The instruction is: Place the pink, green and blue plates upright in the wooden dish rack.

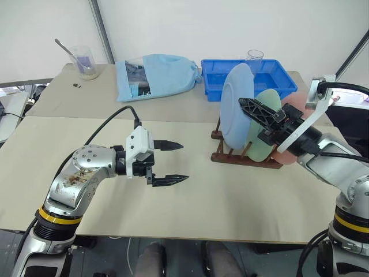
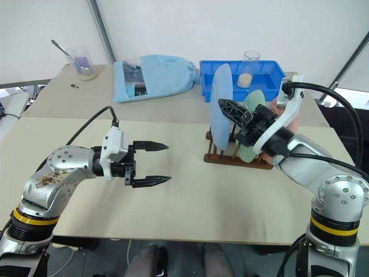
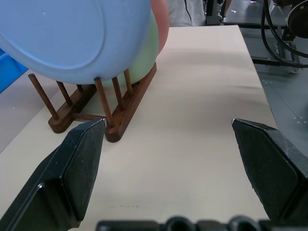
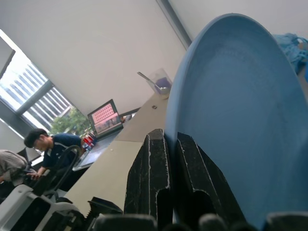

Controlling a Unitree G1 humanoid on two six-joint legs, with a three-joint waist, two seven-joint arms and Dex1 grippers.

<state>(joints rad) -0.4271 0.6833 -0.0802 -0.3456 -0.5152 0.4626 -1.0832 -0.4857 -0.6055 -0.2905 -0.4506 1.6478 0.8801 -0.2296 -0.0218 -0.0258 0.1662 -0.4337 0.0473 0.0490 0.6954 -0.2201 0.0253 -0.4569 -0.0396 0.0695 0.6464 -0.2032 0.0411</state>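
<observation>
My right gripper point(image 1: 242, 104) is shut on the rim of the light blue plate point(image 1: 235, 98), holding it upright over the left end of the wooden dish rack point(image 1: 242, 157). The plate's lower edge is down among the peg tops. To the right of it in the rack stand the pale green plate point(image 1: 259, 151) and the pink plate point(image 1: 291, 101), both upright. In the right wrist view the blue plate point(image 4: 240, 120) rises beside the pinched fingers point(image 4: 149, 178). My left gripper point(image 1: 185, 161) hangs open above the table, left of the rack and pointing toward it, with nothing between its fingers.
A bright blue plastic tray point(image 1: 271, 81) with a glass point(image 1: 255, 56) in it sits behind the rack. A light blue cloth bag point(image 1: 155, 75) and a beaker with a spoon point(image 1: 85, 62) lie at the back left. A seated person point(image 4: 48, 144) and a laptop point(image 4: 103, 115) show beyond the table.
</observation>
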